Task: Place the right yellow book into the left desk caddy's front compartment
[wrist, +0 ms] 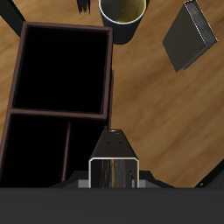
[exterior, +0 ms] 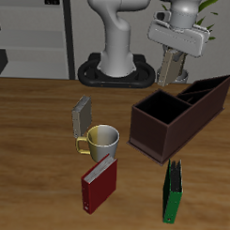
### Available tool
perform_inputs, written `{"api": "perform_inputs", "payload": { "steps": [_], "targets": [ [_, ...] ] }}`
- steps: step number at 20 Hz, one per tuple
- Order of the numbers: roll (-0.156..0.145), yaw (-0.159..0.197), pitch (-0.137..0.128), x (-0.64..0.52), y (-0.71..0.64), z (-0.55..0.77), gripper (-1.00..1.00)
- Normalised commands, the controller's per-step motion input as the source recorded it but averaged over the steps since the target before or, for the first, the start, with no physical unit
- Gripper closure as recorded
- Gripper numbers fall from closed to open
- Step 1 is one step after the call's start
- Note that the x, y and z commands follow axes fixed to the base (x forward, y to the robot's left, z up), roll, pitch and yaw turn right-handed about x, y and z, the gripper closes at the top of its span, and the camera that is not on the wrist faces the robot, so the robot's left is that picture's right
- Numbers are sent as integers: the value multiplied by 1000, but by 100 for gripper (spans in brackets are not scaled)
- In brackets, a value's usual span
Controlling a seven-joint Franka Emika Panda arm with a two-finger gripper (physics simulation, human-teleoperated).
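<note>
My gripper [exterior: 172, 74] is shut on the right yellow book [exterior: 171, 64], a thin grey-khaki book hanging upright between the fingers, held in the air above the back part of the left desk caddy [exterior: 197, 103]. In the wrist view the book [wrist: 114, 171] sits between my gripper's [wrist: 114, 149] jaws, over the caddy's wall [wrist: 112, 87] beside the narrow divided sections. The front compartment [exterior: 160, 109], large, square and empty, lies nearer the table's front edge and shows in the wrist view [wrist: 66, 70].
The look-alike grey book [exterior: 81, 116] stands beside a yellow mug [exterior: 103, 139]; both show in the wrist view, book [wrist: 188, 35] and mug [wrist: 122, 10]. A red book [exterior: 99, 182] and a green book [exterior: 171, 191] lie near the front edge.
</note>
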Motion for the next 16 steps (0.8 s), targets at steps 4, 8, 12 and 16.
{"api": "perform_inputs", "payload": {
  "steps": [4,8,12,16],
  "targets": [
    [24,-10,34,187,104,-133,100],
    [34,-6,24,146,130,-93,100],
    [31,1,-6,36,128,-20,100],
    [30,-3,0,66,102,-21,100]
  ]
}}
